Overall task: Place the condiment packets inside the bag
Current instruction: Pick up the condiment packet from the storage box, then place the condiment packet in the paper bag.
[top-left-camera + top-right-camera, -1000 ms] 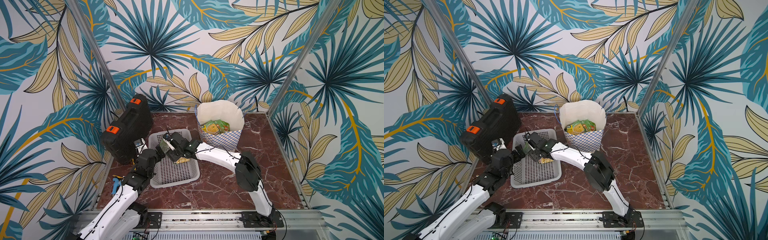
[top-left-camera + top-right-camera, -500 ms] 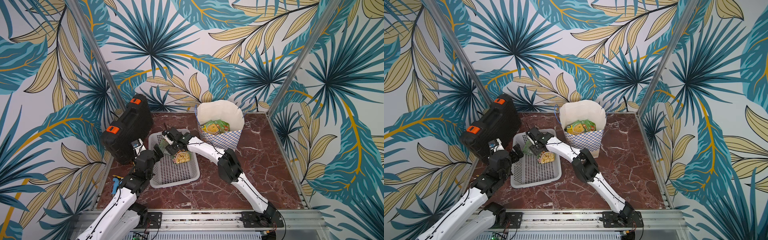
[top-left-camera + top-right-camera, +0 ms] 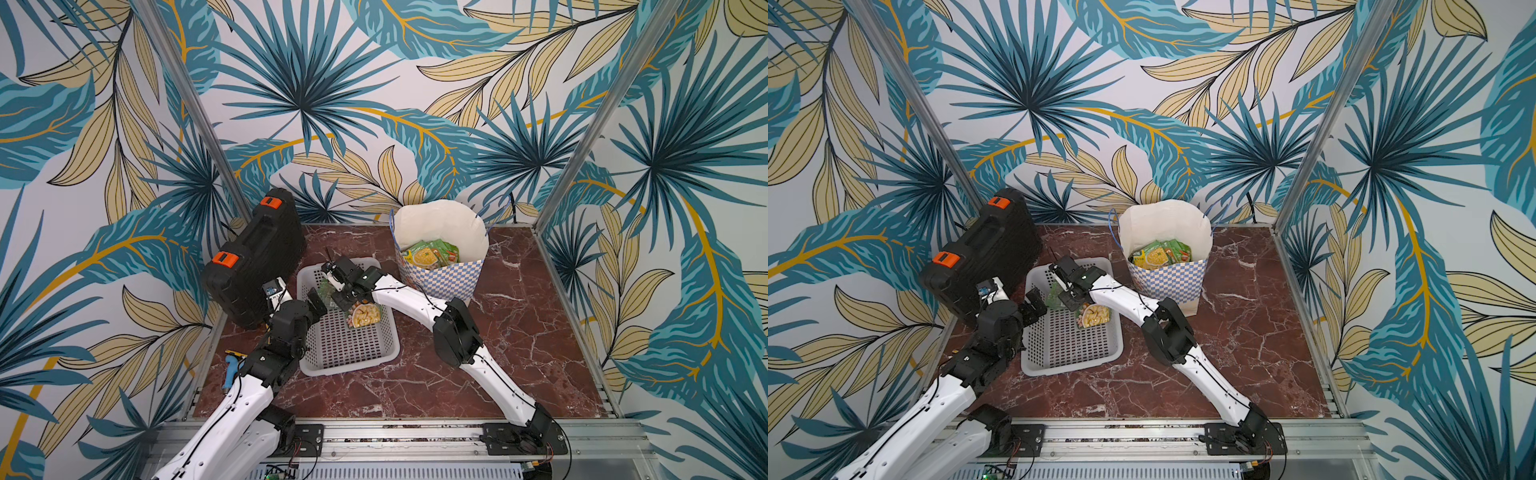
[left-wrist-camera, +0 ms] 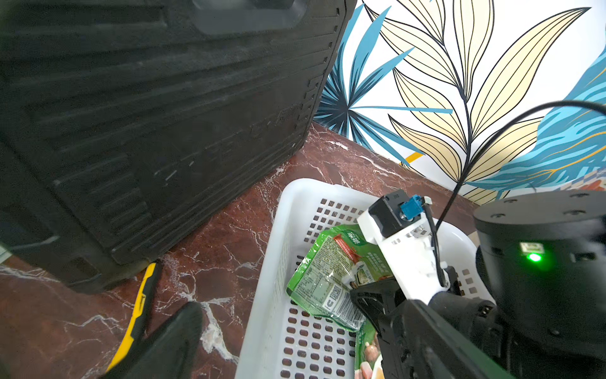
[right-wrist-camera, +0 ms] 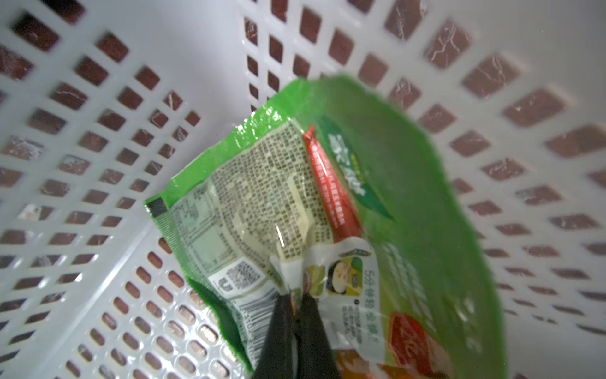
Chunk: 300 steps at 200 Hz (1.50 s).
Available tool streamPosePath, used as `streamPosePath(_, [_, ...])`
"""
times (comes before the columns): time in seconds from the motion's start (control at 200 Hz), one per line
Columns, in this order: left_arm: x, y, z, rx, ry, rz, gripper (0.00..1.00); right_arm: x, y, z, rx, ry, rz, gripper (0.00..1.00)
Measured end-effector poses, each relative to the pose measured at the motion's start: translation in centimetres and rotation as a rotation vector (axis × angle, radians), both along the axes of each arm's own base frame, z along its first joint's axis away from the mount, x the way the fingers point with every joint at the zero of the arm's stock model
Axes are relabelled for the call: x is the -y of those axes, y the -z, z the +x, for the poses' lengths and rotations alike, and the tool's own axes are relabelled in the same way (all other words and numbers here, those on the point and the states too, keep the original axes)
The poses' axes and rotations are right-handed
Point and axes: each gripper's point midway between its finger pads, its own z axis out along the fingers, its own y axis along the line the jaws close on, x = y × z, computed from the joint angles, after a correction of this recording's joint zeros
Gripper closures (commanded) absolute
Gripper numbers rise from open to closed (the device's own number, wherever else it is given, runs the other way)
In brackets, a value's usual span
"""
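The checkered paper bag stands at the back of the table with several condiment packets inside it. In the white basket, my right gripper is shut on the middle of a green packet that leans against the basket's left wall. Another packet, with a yellow food picture, lies on the basket floor beside it. My left gripper hangs open over the basket's left rim, holding nothing.
A black case with orange latches leans on the left wall, close to my left arm. A blue-handled tool lies on the table by the left edge. Patterned walls close in three sides.
My right gripper has moved toward the basket's back left and closed on the green packet. The left arm has barely shifted.
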Motion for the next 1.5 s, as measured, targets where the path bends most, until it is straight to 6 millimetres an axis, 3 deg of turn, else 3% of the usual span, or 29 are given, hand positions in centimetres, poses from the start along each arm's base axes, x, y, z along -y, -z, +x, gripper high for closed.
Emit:
streamPosePath(0.18, [0.0, 0.0, 0.0, 0.001, 0.000, 0.000, 0.00, 0.5, -1.3, -0.6, -0.003, 0.001, 0.009, 1.00])
streamPosePath(0.3, [0.1, -0.2, 0.0, 0.005, 0.005, -0.002, 0.00, 1.3, -3.8, -1.4, 0.008, 0.009, 0.027, 1.00])
streamPosePath(0.386, [0.1, -0.4, -0.1, 0.015, 0.009, -0.005, 0.00, 1.8, -6.9, -2.1, 0.036, 0.014, 0.064, 1.00])
streamPosePath(0.531, [0.1, -0.6, -0.3, 0.029, 0.012, -0.011, 0.00, 2.7, -13.7, -3.2, 0.114, 0.021, 0.165, 1.00])
streamPosePath(0.716, [-0.1, -1.4, -0.8, 0.067, 0.012, -0.023, 0.00, 5.0, -21.6, -5.0, 0.212, 0.036, 0.284, 1.00])
streamPosePath(1.011, [-0.1, -1.4, -0.9, 0.078, 0.013, -0.026, 0.00, 9.4, -29.8, -8.1, 0.317, 0.060, 0.425, 1.00])
streamPosePath(1.277, [0.1, -1.3, -0.7, 0.075, 0.021, -0.029, 0.00, 14.8, -34.0, -9.5, 0.428, 0.156, 0.471, 1.00])
streamPosePath(1.502, [0.3, -1.2, -0.5, 0.074, 0.032, -0.033, 0.00, 21.4, -33.8, -7.6, 0.465, 0.340, 0.453, 1.00])
